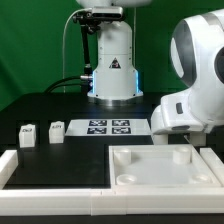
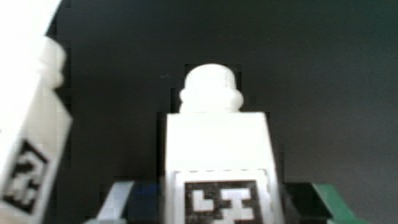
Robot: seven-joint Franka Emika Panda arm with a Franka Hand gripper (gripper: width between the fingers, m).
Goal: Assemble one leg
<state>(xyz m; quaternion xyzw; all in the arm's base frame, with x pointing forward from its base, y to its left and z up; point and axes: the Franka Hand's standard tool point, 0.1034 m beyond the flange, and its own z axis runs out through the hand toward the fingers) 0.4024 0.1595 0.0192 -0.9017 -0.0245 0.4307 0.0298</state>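
Fingers clamping leg at tagged end, one each side; long axis lying along fingers, rounded peg pointing away from wrist. Exterior view: arm hiding it, hovering near socketed tray, desk near edge.

we read this as robotics lab, tabletop test bench. we note white robot base with triangular sticker standing on matte black tabletop, pale cable looping beside it, plain green backdrop behind. bulky white jointed arm fills exterior view's right. thin flat white marker board with four printed tags lies on bench; we find similar black-and-white square tag on small white plastic block-like leg. white raised rail borders work area.
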